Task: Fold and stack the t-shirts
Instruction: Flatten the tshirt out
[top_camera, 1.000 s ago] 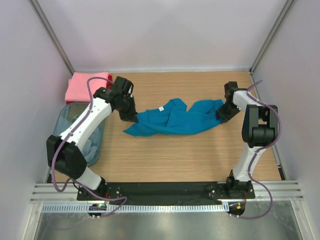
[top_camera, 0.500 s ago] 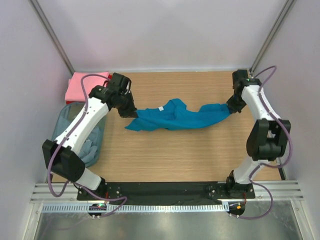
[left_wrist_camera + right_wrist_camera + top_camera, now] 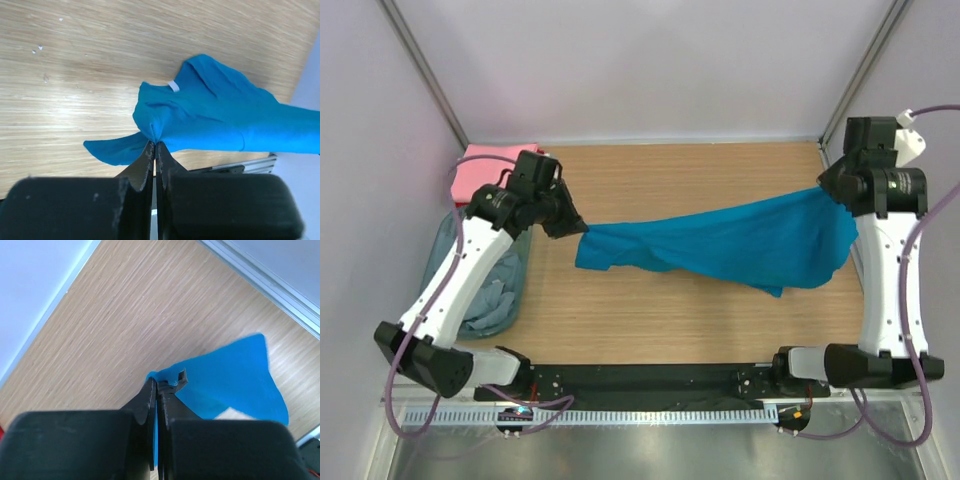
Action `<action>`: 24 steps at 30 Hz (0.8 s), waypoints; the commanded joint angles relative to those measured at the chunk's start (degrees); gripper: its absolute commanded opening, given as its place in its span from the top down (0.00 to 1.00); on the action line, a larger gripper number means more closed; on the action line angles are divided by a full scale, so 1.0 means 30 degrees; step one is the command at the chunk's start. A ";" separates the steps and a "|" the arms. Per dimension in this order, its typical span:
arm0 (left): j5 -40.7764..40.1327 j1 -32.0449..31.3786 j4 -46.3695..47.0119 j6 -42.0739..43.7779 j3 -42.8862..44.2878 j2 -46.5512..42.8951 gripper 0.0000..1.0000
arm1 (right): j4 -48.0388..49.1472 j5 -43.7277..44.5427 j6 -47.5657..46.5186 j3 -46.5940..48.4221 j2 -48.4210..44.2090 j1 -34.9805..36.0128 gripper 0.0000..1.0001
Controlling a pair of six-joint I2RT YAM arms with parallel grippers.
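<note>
Teal t-shirt (image 3: 740, 240): stretched across the table (image 3: 670, 330) from 9 o'clock to 3 o'clock in the top view. It is pinched at both ends, the middle sags, and a loose lobe hangs toward 5 o'clock.
Left gripper (image 3: 572, 224): at the shirt's 9 o'clock end. The left wrist view shows the fingers pressed together on a bunched pinch of teal cloth. The top view gives only black fingers meeting the cloth edge.
Right gripper (image 3: 825, 190): at the 3 o'clock end, close to the far right corner post. The right wrist view shows the fingertips together on a fold of the shirt's edge, with the rest hanging toward 4 o'clock above the wood.
Neck label (image 3: 173, 86): a small white tab at the collar, seen in the left wrist view. The top view does not resolve it.
Low flap by the left gripper: hangs in the air above the wood.
Pink t-shirt (image 3: 480, 172): folded flat in the 10 o'clock corner, seen in the top view only.
Bin (image 3: 442, 250): translucent, at 8 o'clock, partly under the left arm.
Grey-blue shirts (image 3: 492, 300): crumpled inside the bin.
</note>
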 commanded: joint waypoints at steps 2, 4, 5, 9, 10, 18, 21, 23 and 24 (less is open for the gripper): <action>-0.1034 0.0304 0.0699 0.0256 -0.0760 0.2064 1.00 | 0.4735 -0.1532 -0.0649 -0.1618 0.4023 -0.0052 0.99; -0.1006 0.0685 0.1199 0.0607 -0.1082 0.3761 1.00 | 0.6236 -0.2442 -0.0706 -0.2091 0.5371 0.0035 0.99; -0.1006 0.0832 0.1752 0.0754 -0.1113 0.4348 1.00 | 0.7868 -0.2969 -0.0765 -0.2499 0.7060 0.0093 0.99; -0.1093 0.1593 0.2461 0.1603 -0.0092 0.8328 1.00 | 1.0053 -0.4524 -0.1263 -0.1018 1.2629 0.0270 0.99; -0.1093 0.1885 0.2432 0.2040 0.0405 1.0079 0.99 | 0.9733 -0.4875 -0.1467 0.1079 1.3891 0.0299 0.99; -0.3432 0.2503 -0.1259 0.4328 0.7910 1.4611 0.51 | 0.1682 -0.5349 -0.1736 1.3018 2.1637 0.0096 0.58; -0.3760 0.2328 -0.0910 0.4739 0.5815 1.2739 0.45 | -0.0579 -0.5084 0.0628 1.1421 2.0238 -0.0198 0.50; -0.2826 0.2123 -0.0006 0.4624 0.4053 1.1509 0.45 | -0.1311 -0.4469 0.2040 0.8114 1.7839 -0.0199 0.50; -0.2445 0.1861 0.0377 0.4419 0.2332 1.0458 0.45 | -0.1315 -0.4526 0.3004 0.6942 1.7017 -0.0199 0.50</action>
